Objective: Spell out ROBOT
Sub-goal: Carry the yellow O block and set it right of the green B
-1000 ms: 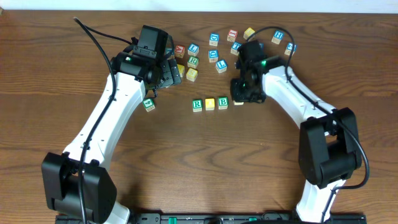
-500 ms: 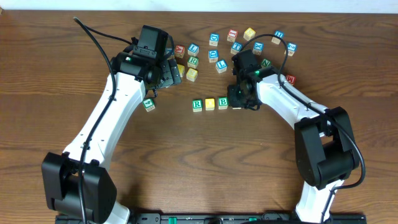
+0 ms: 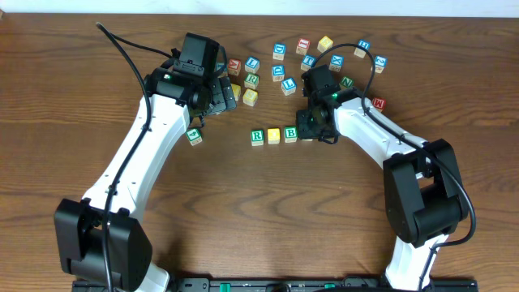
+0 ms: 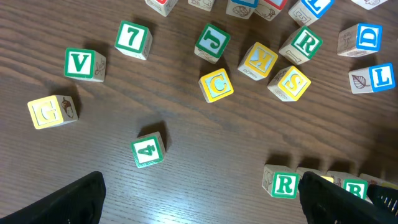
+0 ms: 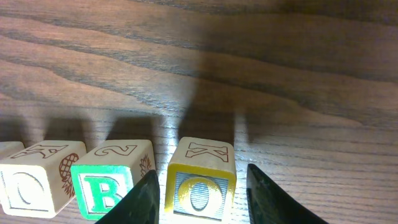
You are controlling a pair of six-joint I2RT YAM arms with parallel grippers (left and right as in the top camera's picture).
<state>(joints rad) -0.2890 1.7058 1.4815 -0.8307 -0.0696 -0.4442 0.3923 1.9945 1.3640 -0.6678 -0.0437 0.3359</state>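
Second O cube (image 5: 199, 186) sat at right end of row, just beside B cube (image 5: 106, 186). Overhead view hid it under right gripper (image 5: 200, 198). First O cube (image 5: 28, 183) and R cube (image 3: 257, 136) completed row mid-table, nearer far edge. Right jaws straddled second O, gap visible: released. Left gripper (image 4: 199, 199) spread wide toward far left corner, fingers cut off by frame. Scattered cubes (image 3: 280, 52) lay along far edge of dark wood table (image 3: 243, 219).

ROBO cubes (image 3: 274, 135) (upright) abreast
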